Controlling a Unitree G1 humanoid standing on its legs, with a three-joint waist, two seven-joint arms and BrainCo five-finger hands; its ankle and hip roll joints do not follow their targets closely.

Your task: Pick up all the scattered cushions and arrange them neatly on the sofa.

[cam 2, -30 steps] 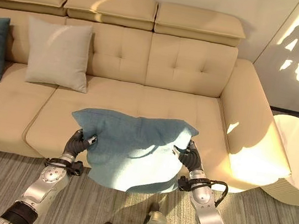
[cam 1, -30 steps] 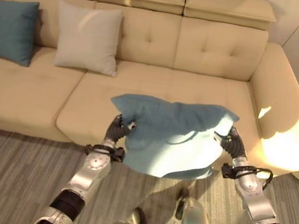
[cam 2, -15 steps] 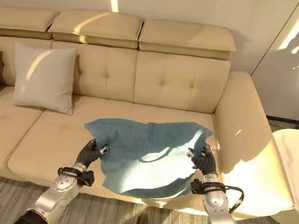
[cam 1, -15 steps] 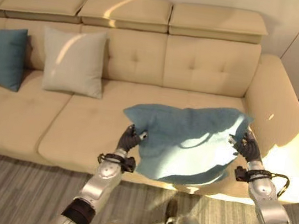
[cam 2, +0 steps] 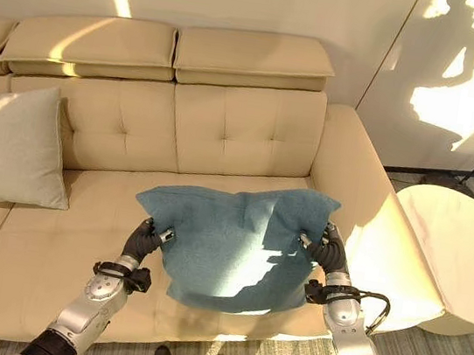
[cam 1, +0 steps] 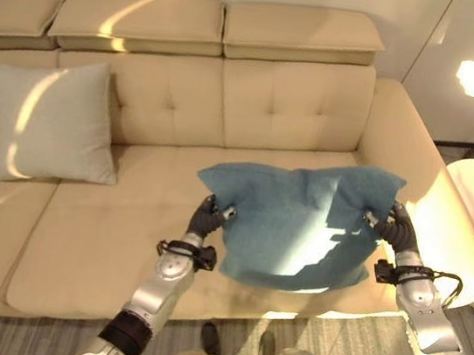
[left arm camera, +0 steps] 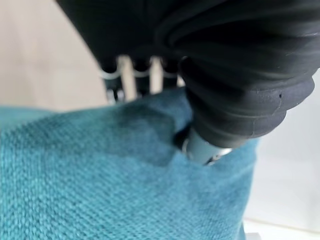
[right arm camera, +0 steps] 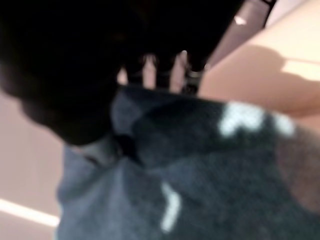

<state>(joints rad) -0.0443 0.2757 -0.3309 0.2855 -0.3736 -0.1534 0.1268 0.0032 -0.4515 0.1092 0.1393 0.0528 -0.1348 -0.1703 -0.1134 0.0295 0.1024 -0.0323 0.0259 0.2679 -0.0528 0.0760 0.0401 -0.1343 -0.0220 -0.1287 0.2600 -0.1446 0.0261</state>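
- Left eye view: the robot is holding a teal cushion in the air over the right part of the beige sofa, above the seat and clear of it. The left hand is clasping the cushion's left edge, and the right hand is clasping its right edge near the top corner. A pale grey cushion is leaning upright against the sofa's backrest, well apart to the left.
- Right eye view: the teal cushion is hanging between both hands, in front of the right backrest panel. A round pale side table is standing just beside the sofa's right armrest.
- Left wrist view: the left hand's fingers are reaching over the teal fabric while the thumb is pressing into it, pinching the edge.
- Right wrist view: the picture is dark, but the right hand's fingers seem to be curling over the cushion's edge.
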